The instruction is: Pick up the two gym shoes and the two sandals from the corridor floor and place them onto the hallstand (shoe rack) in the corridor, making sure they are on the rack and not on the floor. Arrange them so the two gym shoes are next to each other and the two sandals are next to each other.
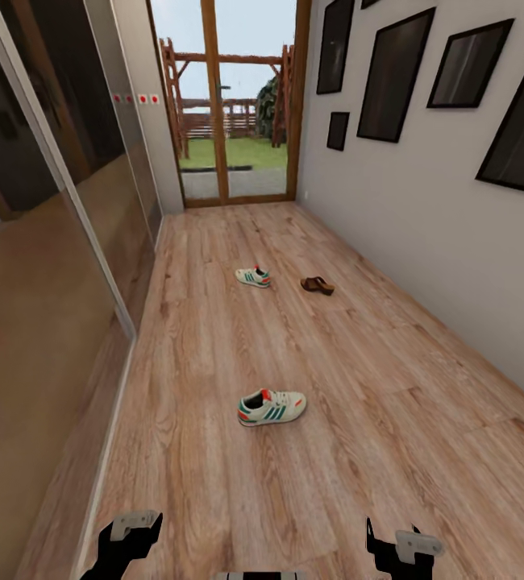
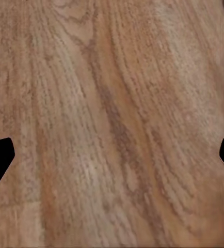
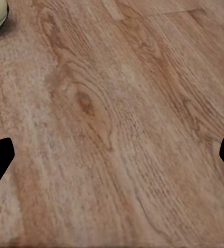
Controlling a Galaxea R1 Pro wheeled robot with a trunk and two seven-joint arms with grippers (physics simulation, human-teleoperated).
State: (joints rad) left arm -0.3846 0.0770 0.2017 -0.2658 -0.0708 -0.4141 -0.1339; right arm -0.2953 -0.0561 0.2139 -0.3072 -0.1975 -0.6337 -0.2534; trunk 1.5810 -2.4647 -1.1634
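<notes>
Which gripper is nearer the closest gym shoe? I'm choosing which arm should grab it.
Roughly equal, the right perhaps slightly nearer. The gym shoe lies ahead, between the left gripper and right gripper.

green-striped white gym shoes [image 1: 271, 407], brown sandal [image 1: 317, 284] — wood-grain floor [image 1: 375, 419]

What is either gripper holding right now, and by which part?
Nothing. The left gripper and the right gripper are both open over bare floor. The nearest gym shoe lies untouched ahead.
</notes>
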